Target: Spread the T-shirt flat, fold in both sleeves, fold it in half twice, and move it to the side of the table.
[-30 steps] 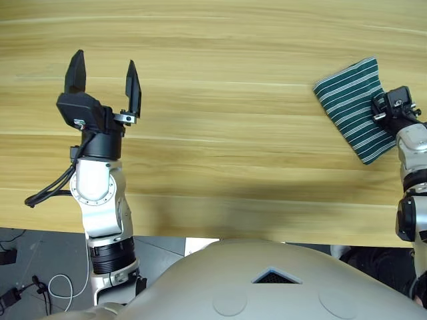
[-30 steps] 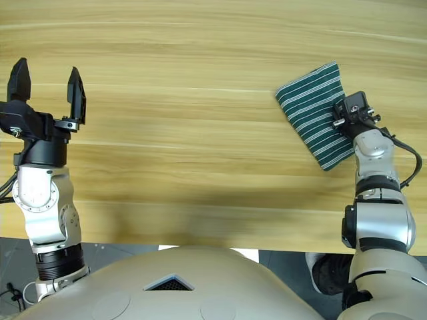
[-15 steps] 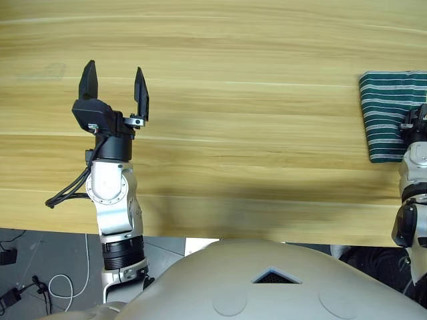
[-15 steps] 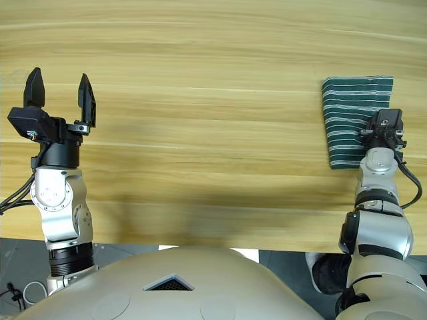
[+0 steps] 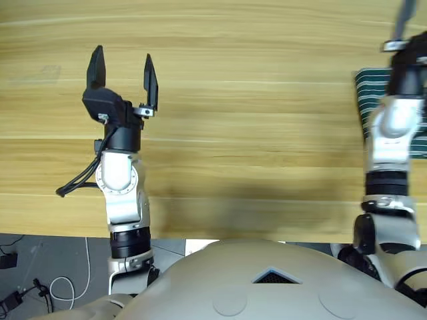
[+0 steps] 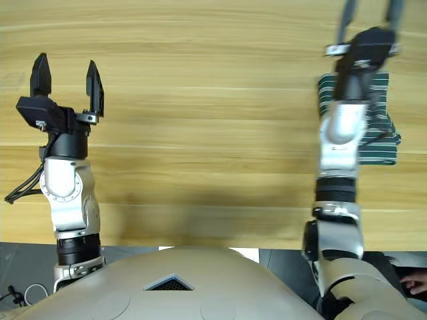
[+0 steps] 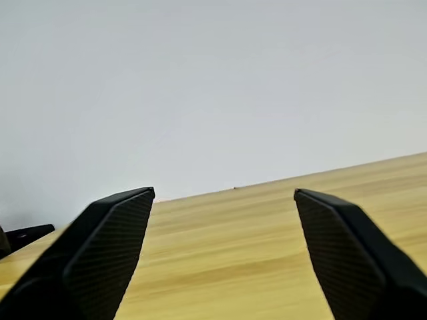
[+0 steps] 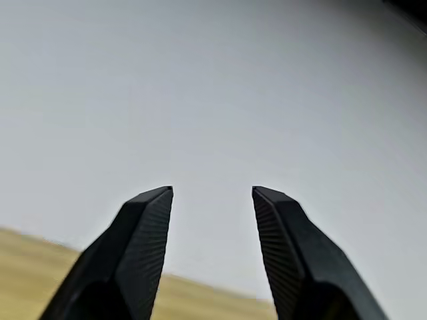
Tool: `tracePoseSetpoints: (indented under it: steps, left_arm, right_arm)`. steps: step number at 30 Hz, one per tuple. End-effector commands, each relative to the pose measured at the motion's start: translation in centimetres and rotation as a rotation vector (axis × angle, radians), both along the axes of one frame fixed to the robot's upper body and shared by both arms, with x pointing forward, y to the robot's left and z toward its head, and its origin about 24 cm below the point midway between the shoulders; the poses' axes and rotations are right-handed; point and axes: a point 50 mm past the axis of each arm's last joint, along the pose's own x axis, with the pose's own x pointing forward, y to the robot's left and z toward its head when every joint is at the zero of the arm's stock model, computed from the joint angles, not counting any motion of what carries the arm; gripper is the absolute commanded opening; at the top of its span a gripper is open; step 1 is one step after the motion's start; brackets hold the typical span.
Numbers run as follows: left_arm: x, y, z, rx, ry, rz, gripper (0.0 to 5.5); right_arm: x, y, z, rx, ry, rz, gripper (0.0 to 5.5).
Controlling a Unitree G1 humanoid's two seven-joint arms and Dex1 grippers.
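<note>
**Folded striped T-shirt at the table's right side, both end effectors lifted and empty.**

The T-shirt [image 6: 380, 133], dark green cloth with thin white stripes, lies folded into a compact rectangle near the right edge of the pale wood-grain table [image 6: 213, 100], partly hidden behind the right arm. The right end effector [image 6: 370, 17] is held up off the table by the shirt, fingers parted, gripping nothing. The left end effector [image 6: 67, 68] stands well apart, spread wide and empty. Up close, the left's tapered black fingers [image 7: 113, 247] show a fine weave, the right's pads [image 8: 143, 247] fine ribbing, against a plain pale wall [image 7: 213, 80].
</note>
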Motion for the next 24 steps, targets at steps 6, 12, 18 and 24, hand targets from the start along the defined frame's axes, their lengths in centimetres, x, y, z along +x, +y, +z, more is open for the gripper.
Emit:
tracePoseSetpoints:
  steps: [6, 12, 18, 24]
  left_arm:
    - [1.7, -2.3, -2.5, 0.009, 0.008, -0.042, 3.87]
    - [1.7, -1.8, -2.5, -0.005, -0.029, 0.005, 3.87]
    - [1.7, -1.6, -2.4, -0.017, -0.046, 0.035, 3.87]
    - [1.7, -1.2, -2.2, -0.035, -0.054, 0.06, 3.87]
  right_arm:
    - [-1.8, 4.9, -4.9, 0.23, 0.155, 0.21, 2.21]
    - [-2.0, 5.1, -5.5, 0.2, 0.185, 0.231, 2.21]
    - [-2.1, 4.8, -5.9, 0.198, 0.203, 0.215, 2.21]
    - [-2.2, 4.6, -6.0, 0.199, 0.207, 0.207, 2.21]
